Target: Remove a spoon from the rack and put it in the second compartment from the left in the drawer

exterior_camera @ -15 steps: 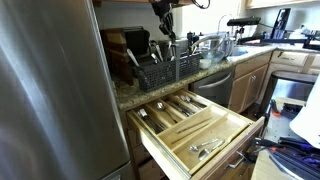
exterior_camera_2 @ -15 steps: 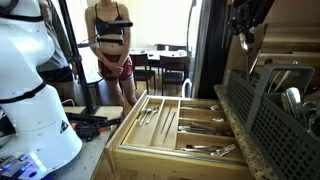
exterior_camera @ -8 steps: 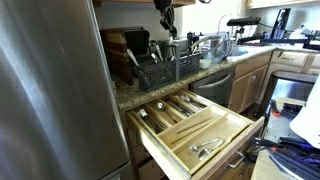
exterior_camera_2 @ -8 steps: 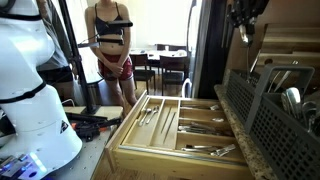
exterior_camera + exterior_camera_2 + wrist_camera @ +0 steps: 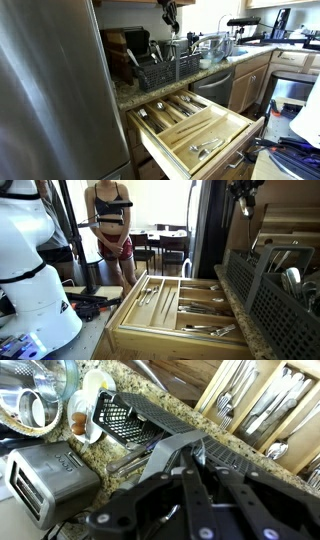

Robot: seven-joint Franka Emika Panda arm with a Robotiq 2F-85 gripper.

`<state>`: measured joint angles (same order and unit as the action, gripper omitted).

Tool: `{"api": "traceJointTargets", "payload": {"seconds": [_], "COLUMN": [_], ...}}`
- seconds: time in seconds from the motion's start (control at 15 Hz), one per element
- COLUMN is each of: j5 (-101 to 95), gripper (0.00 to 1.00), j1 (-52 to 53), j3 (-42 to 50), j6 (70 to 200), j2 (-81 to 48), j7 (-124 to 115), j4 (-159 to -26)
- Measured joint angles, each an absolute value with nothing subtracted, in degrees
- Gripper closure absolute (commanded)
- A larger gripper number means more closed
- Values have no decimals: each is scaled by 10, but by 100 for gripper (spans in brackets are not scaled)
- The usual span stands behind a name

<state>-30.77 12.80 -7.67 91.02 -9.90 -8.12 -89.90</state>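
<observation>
You are holding the gripper (image 5: 170, 13) high above the rack (image 5: 160, 72) on the counter. I cannot tell if it is pinching a spoon. The drawer (image 5: 238, 132) is standing open below.

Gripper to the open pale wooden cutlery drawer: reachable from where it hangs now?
Probably yes. The gripper hangs high over the black wire dish rack; the pale wooden drawer stands pulled out past the speckled stone counter, slots uncovered above. It only has to clear the rack's front wall.
</observation>
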Motion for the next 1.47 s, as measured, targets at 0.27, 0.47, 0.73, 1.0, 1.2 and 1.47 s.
{"api": "traceJointTargets", "payload": {"seconds": [0.27, 0.47, 0.73, 1.0, 1.2, 1.47], "j5": [-309, -309, -310, -310, -310, -310], "gripper": [94, 94, 94, 94, 94, 94], "j1": [128, 128, 128, 128, 128, 128], "j3": [-79, -80, -81, -86, -91, -96], "j6": [906, 904, 899, 881, 868, 857], "j2": [-97, -97, -96, -94, -93, -93], "j7": [-81, -81, -81, -78, -77, -73], "j4": [-899, -899, -899, -896, -895, -892]}}
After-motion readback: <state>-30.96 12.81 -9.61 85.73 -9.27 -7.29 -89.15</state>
